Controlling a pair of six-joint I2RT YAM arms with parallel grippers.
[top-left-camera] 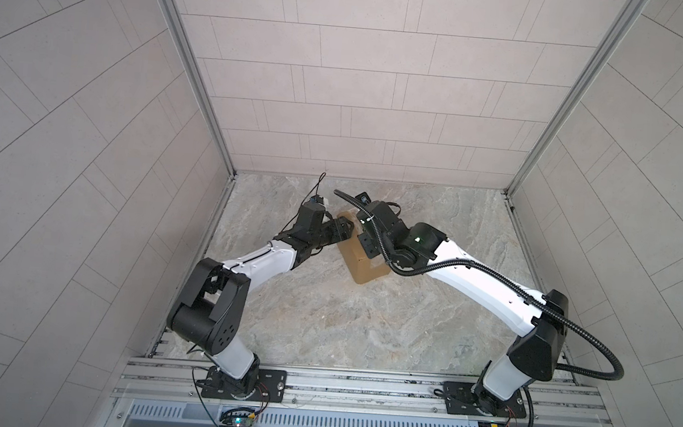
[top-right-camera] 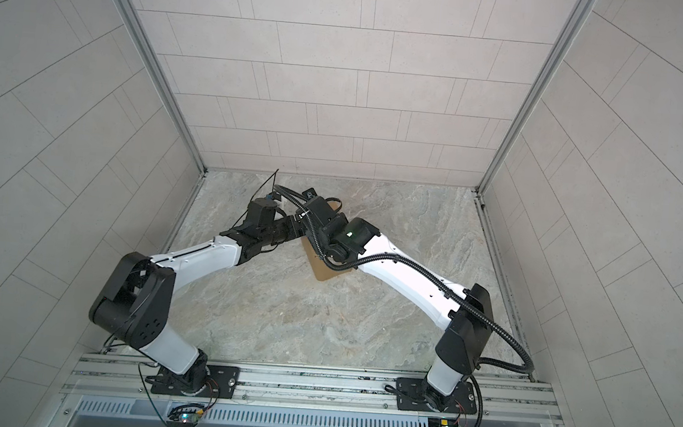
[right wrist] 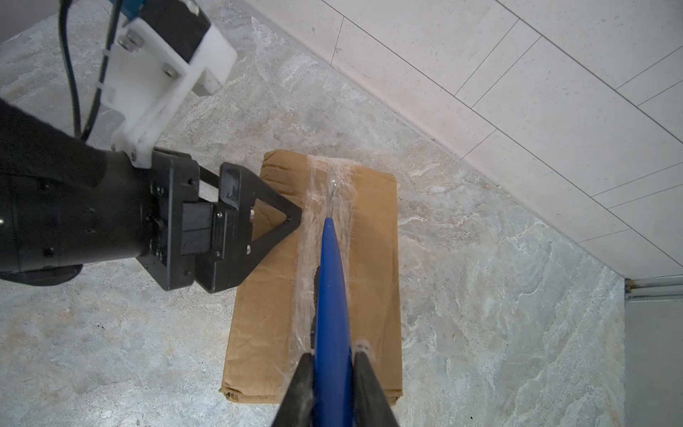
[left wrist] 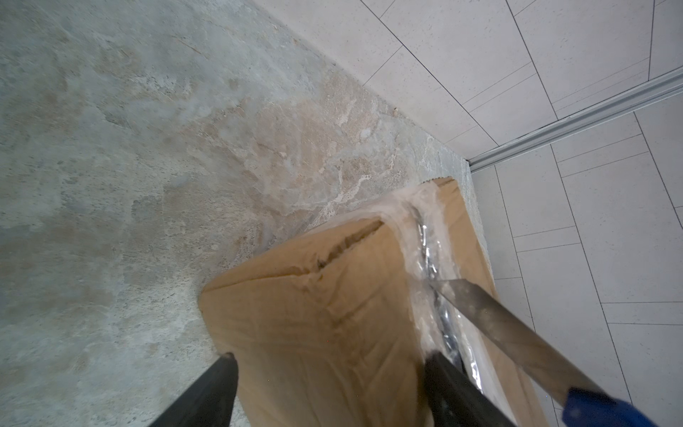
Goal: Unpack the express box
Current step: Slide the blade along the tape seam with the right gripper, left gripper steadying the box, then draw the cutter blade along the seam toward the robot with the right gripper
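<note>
- One express box (top-left-camera: 363, 262): it lies flat on the table (top-left-camera: 322, 325), taped seam up, with your two arms meeting over it.
- One tape strip (right wrist: 325, 177): it runs lengthwise along the box top.
- One knife (left wrist: 499, 325), blue handle: the blade tip sits in the tape seam on the box top.
- Two grippers. Your right gripper (right wrist: 333, 353) is clamped on the knife handle, over one end of the box.
- Your left gripper (left wrist: 330, 356) is spread wide with the box's long side between its fingers. One fingertip touches the box top beside the tape.

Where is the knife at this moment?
The knife is in the right gripper, over the middle of the box. In the left wrist view its blade tip rests on the tape seam.
</note>
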